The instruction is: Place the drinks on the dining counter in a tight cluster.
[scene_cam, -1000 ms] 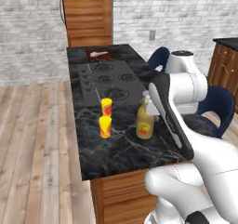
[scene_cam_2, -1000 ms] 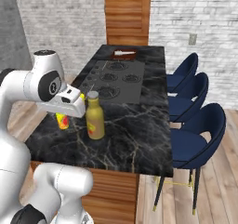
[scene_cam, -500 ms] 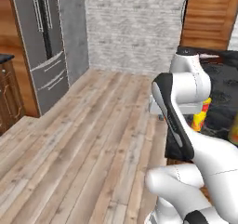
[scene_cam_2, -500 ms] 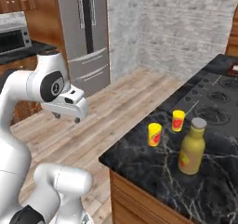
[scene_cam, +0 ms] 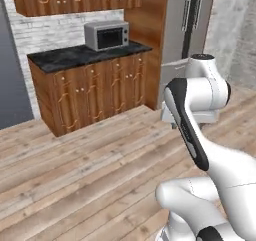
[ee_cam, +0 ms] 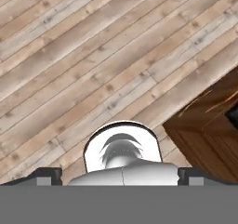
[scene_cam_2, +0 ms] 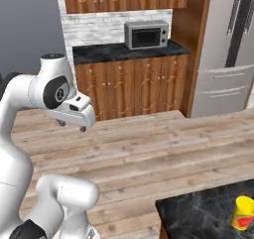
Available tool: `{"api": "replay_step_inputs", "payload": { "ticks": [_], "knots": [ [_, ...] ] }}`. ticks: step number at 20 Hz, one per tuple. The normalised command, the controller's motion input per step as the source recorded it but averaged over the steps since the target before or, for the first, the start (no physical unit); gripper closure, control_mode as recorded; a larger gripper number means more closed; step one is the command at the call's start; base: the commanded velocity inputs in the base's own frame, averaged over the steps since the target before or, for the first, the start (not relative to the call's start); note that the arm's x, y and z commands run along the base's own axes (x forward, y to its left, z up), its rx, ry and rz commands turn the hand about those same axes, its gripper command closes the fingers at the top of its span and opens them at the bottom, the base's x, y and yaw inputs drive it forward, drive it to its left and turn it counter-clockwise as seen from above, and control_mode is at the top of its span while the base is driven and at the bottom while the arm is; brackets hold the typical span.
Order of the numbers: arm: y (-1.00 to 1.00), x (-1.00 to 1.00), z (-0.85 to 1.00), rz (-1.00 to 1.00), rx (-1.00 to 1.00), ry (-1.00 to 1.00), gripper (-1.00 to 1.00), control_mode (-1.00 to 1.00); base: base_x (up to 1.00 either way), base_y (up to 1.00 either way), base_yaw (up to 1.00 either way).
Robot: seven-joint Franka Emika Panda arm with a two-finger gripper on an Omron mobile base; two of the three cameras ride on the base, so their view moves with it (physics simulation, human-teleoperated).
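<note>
Claw (scene_cam_2: 72, 125) hangs over wood floor (scene_cam_2: 163, 149), state cannot tell; bench (scene_cam_2: 208, 213) corner carries one yellow item (scene_cam_2: 243, 213); clustering unconfirmed.

No readable text, labels, brands, numbers or signs appear on anything.

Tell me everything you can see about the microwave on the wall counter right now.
The microwave is a small boxy unit with a silver-grey casing and a dark glass door taking up most of its front, with a lighter control strip on its right side. Its door looks shut. It sits upright on a black marble counter above brown wood cabinets, under a white brick backsplash, next to a tall wood panel. Nothing else appears to touch it.
</note>
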Motion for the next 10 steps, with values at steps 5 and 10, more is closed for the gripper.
{"api": "replay_step_inputs", "payload": {
  "ticks": [5, 10],
  "knots": [
    [0.00, 0.00, 0.00, 0.00, 0.00, 0.00, -1.00, 1.00, 0.00, 0.00, 1.00],
    [0.00, 0.00, 0.00, 0.00, 0.00, 0.00, -1.00, 1.00, 0.00, 0.00, 1.00]
  ]
}}
